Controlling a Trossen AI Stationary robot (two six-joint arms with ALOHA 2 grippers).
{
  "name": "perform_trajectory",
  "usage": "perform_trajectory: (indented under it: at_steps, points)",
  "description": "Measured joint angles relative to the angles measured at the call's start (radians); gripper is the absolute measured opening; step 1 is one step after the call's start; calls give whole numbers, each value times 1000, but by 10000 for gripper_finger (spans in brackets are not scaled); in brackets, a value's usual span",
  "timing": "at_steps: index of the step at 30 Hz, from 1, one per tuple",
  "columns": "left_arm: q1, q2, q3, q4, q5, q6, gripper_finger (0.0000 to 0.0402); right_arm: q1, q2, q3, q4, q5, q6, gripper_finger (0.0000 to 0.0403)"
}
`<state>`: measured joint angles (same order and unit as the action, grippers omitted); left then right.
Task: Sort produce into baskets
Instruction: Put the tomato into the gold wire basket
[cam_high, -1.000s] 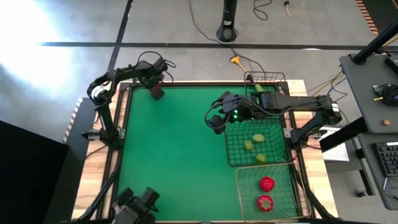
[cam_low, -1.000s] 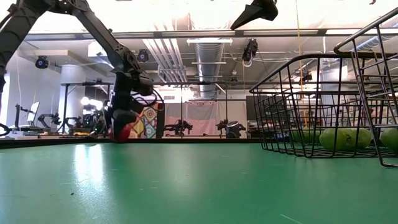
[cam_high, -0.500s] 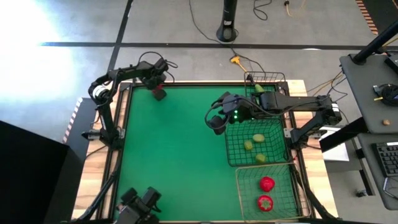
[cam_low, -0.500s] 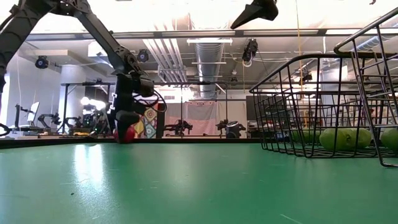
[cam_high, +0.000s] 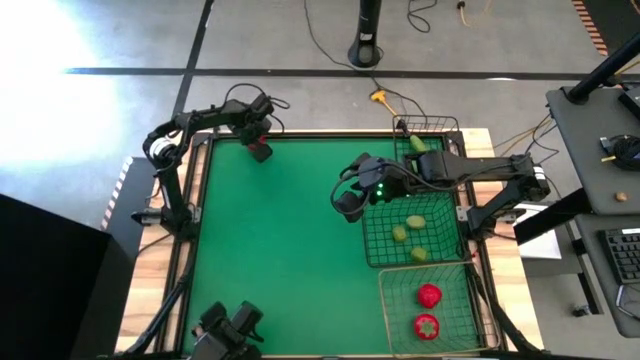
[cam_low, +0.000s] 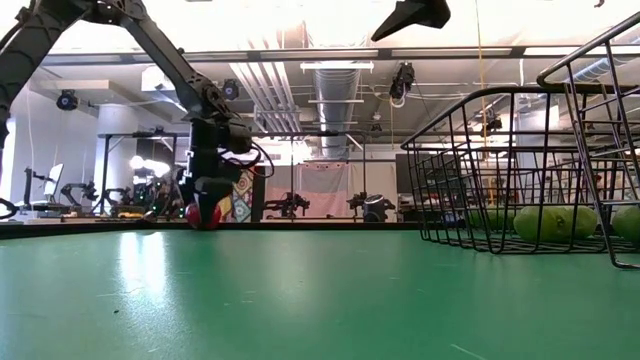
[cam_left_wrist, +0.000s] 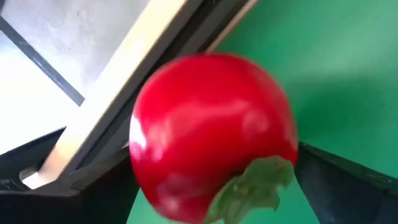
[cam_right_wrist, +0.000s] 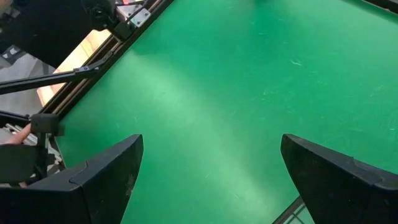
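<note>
So since the last frame the left gripper (cam_high: 260, 150) has nudged a bit toward the right along the far edge of the green tabletop (cam_high: 280, 250), and in the low view it's sitting slightly further right with the fruit resting on the surface. It's clenching a round red fruit with a green top (cam_left_wrist: 211, 163) between its fingers (cam_left_wrist: 339, 186), up near the far-left corner of the tabletop.

The right gripper (cam_high: 347, 203) is hovering over the tabletop just beside the left wall of the larger dark wire basket (cam_high: 372, 235), and its fingers (cam_right_wrist: 93, 177) are spread wide with nothing between them.

That dark basket is holding three small yellow-green fruits (cam_high: 415, 222). Right next to it on the near side, the paler wire basket (cam_high: 385, 310) is holding two more red fruits (cam_high: 429, 295). The narrow dark basket (cam_high: 440, 125) is sitting at the far right edge with something green (cam_high: 417, 143) in it, can't tell exactly what from here.
</note>
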<state>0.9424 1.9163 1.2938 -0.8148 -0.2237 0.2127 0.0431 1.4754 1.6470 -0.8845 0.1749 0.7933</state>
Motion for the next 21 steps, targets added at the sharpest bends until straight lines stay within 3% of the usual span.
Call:
perform_trajectory:
  at_steps: [12,21]
  points:
    - [-20,0,0,63,-3,-21,390,11,0,0,0,1,22,373]
    - [-21,0,0,54,-4,-35,332,18,0,0,0,1,20,373]
